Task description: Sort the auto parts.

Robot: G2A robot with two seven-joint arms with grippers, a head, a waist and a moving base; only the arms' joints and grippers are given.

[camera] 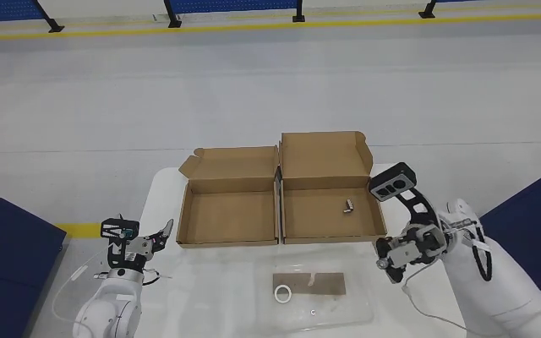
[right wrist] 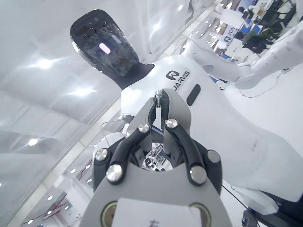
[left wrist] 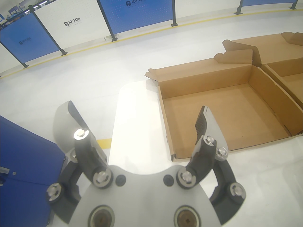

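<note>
**Right gripper pinches a small bolt; left gripper stands wide open**

The right gripper [right wrist: 159, 101] is almost closed, its two pads clamped on a small threaded bolt [right wrist: 158, 99] at the very tips. It is tilted up and back toward the robot. In the top view the right gripper [camera: 390, 264] hangs over the right side of the white table [camera: 211, 279], just in front of the near right corner of the right box [camera: 313, 218].

A small metal part [camera: 347, 204] lies on the floor of that box, toward its right wall. The left box [camera: 228, 215] [left wrist: 213, 109] stands touching it, side by side, both with lids folded back.

The left gripper [left wrist: 138, 116] [camera: 159, 243] has its jaws spread wide with nothing between them. It is over the table's left edge, near the left box's near left corner.

In front of the boxes lies a clear tray [camera: 347, 308]. In it a white ring [camera: 283, 294] rests just beside a grey-brown strip [camera: 311, 284].
</note>
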